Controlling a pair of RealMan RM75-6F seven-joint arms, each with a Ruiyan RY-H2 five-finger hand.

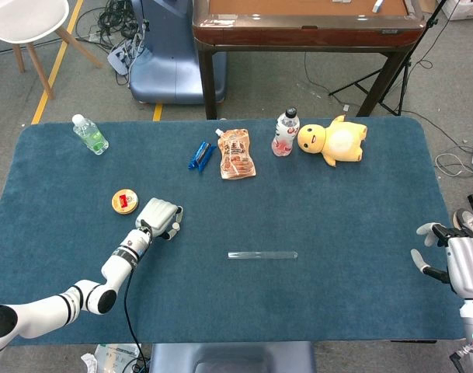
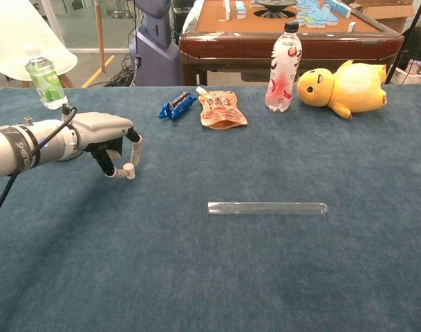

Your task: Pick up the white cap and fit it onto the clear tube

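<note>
L hand (image 2: 106, 142) sits low over the cloth (image 2: 217, 277) on the table's left side, fingers curled down around the white cap (image 2: 129, 171); the cap looks pinched btwn fingertips, standing on or just at the cloth. Tube (image 2: 267, 207) lies flat mid-table, well apart from the cap, w/ nothing on either end. R hand (image 1: 453, 260) rests at the table's right edge, fingers spread, holding nothing. Round tin (image 1: 125, 202) sits just beside the L hand.
</note>
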